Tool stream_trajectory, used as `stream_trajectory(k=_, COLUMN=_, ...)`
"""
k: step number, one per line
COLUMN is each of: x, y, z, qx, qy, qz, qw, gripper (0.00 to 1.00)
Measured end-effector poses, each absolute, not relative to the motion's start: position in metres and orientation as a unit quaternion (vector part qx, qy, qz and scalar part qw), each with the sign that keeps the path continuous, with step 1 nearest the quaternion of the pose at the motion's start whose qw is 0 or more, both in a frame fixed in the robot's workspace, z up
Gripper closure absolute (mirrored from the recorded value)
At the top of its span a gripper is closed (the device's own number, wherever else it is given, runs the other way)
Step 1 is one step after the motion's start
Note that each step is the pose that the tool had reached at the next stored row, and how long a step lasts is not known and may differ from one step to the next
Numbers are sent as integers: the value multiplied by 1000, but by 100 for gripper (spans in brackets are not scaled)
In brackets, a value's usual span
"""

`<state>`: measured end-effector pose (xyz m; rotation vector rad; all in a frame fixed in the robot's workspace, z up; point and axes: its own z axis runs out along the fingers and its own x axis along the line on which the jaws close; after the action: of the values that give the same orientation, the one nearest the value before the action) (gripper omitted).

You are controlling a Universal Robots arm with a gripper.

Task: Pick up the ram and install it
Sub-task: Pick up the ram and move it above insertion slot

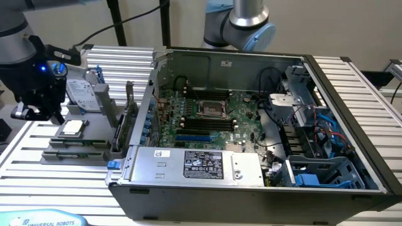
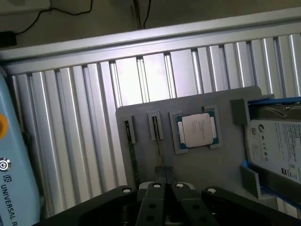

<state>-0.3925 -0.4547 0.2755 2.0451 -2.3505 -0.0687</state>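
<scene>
Gripper (image 1: 29, 113) hung over the grey parts holder (image 1: 94, 123) on the exterior view's left. It was clear of both the table and the holder.

Fingers (image 2: 160, 175) were pressed together with nothing between them. They touched no part.

The ram (image 1: 79, 141) sat on edge in a slot of the holder, next to the processor chip (image 1: 73, 127). A second ram stick (image 1: 71, 154) sat in the neighbouring slot, on the side away from the chip. In the wrist view the ram (image 2: 159, 145) showed as a thin dark edge running toward the closed fingertips.

The hard drive (image 1: 84, 91) stood at the holder's far end.

The open computer case (image 1: 251, 194) lay to the exterior view's right of the holder, motherboard (image 1: 217, 115) exposed.
</scene>
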Motion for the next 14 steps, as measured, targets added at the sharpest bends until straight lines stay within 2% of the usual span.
stream_trajectory(k=8, x=-385, y=-456, z=263, qx=679, qy=-734, qz=-20, qw=15, gripper=89)
stream_trajectory(k=14, x=-380, y=-469, z=255, qx=681, qy=-731, qz=-20, qw=15, gripper=89)
